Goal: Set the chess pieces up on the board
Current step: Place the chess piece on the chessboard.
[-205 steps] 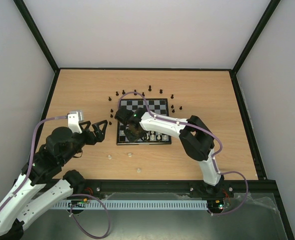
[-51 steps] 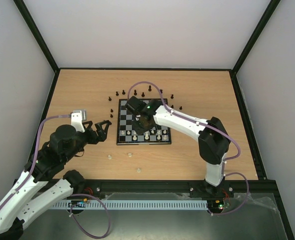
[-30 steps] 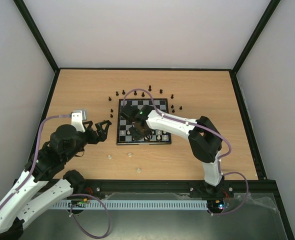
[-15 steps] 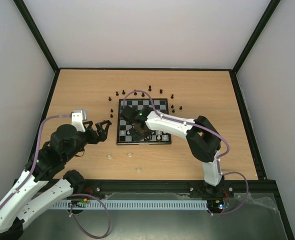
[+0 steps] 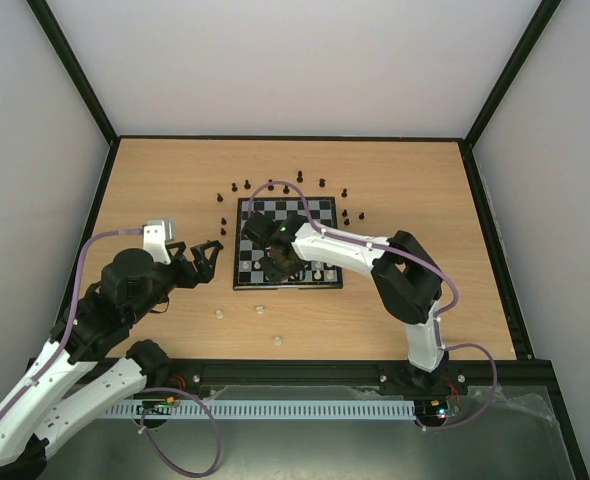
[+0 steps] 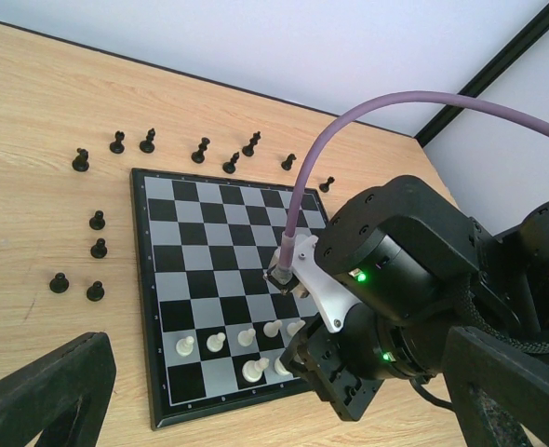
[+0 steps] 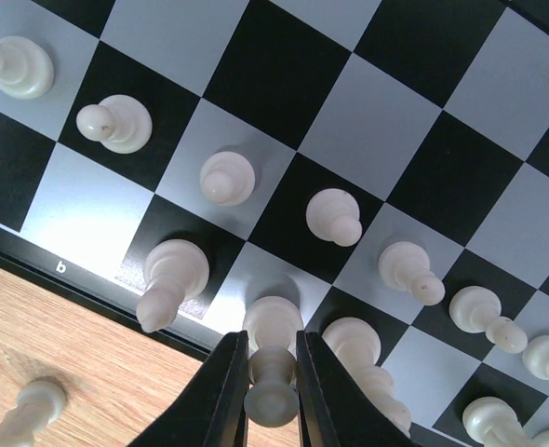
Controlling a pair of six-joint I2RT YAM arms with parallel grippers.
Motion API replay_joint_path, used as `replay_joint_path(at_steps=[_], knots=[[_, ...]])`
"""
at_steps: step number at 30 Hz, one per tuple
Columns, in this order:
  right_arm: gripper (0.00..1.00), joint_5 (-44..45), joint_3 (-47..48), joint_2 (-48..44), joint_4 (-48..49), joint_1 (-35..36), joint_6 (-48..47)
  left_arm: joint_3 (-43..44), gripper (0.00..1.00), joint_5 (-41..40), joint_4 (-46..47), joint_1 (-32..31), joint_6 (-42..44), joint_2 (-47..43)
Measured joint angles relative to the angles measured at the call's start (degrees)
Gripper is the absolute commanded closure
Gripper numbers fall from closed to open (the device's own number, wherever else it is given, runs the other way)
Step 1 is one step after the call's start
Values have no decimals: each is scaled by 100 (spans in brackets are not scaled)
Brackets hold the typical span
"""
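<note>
Now right pincer pinches a smooth cream chessman at the glossy board's edge; left pincer gapes wide.

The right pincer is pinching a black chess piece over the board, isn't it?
Not quite. The piece is cream-white, not black. The right wrist view shows the right pincer pinching a white chess piece over the board.

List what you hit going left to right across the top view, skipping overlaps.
left hand → board → black pieces off its right edge → right arm's elbow
</note>
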Motion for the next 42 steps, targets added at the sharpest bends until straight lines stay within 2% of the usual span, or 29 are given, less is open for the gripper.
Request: replay_joint_path(at_steps=[42], knots=[[84, -131, -98, 2, 208, -105, -2, -15, 1, 0, 0, 0, 0, 2]])
